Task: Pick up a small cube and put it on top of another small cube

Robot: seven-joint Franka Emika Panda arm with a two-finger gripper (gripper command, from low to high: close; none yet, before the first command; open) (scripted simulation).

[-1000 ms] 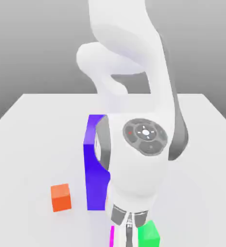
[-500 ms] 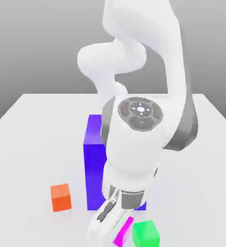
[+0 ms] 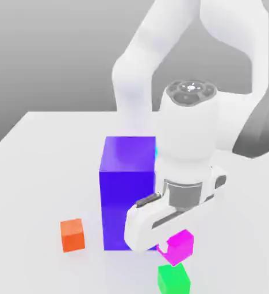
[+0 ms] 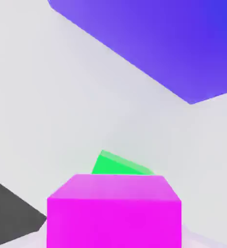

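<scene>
Now, your claw (image 3: 170, 248) is clamped on the pink cube (image 3: 179, 246), held in the air just above the green cube (image 3: 173, 279) near the table's (image 3: 33, 172) front edge, beside the tall blue block (image 3: 128, 192).

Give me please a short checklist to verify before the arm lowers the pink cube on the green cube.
1. Pink cube in the gripper, lifted off the table: ok.
2. Green cube top free: ok.
3. Pink cube centred exactly above the green one: cannot tell.
4. Blue block apart from the green cube: ok.
5. Orange cube away from the path: ok.
</scene>
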